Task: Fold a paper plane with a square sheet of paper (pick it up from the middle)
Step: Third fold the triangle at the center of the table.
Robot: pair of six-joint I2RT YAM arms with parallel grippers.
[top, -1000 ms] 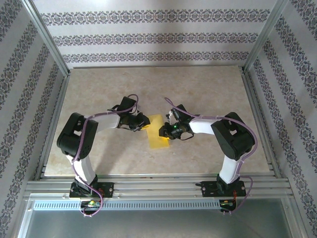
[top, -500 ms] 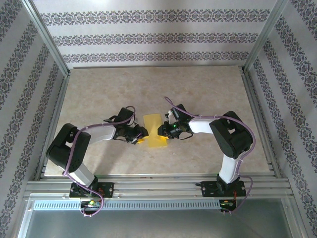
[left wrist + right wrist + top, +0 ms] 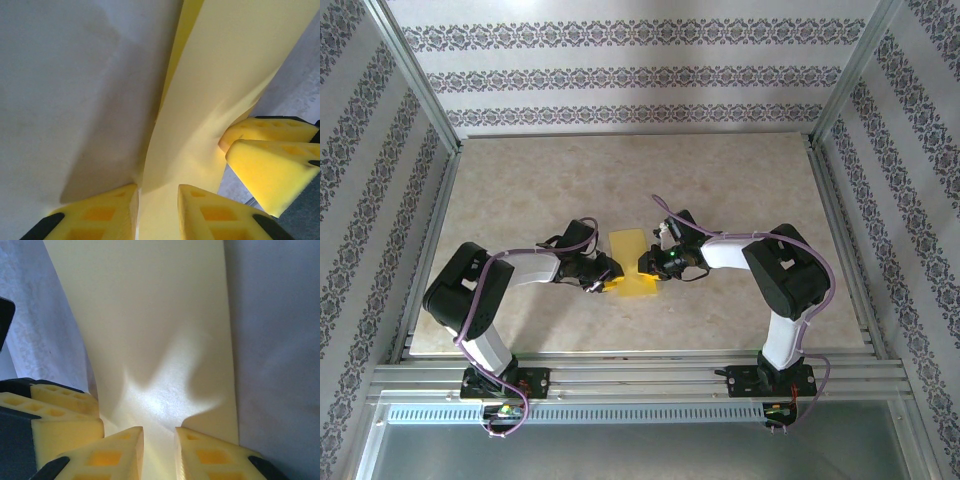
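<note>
Paper, folded to a narrow yellow strip, sits at the middle of the table. Its long side runs far to near, with the near end swung slightly right. The two arms reach in toward each other and meet at it. The left gripper is at the strip's left edge, toward the near end. The right gripper is at the right edge, about halfway along. They stand just beside one another with the strip between them.

In the left wrist view the left gripper has its yellow pads drawn close, leaving only a narrow slot. The paper runs through that slot and fills it, but the jaws are not clamped on the paper's edge. The sheet bows up off the table and throws a shadow beneath. The right gripper's fingers touch the same sheet close by, where it dimples.

In the right wrist view the right gripper is likewise nearly closed. Its pads are a narrow slot apart over the paper, which puckers into a star of creases just ahead of the tips. The left gripper's fingers sit at the paper's edge, just beside.
</note>
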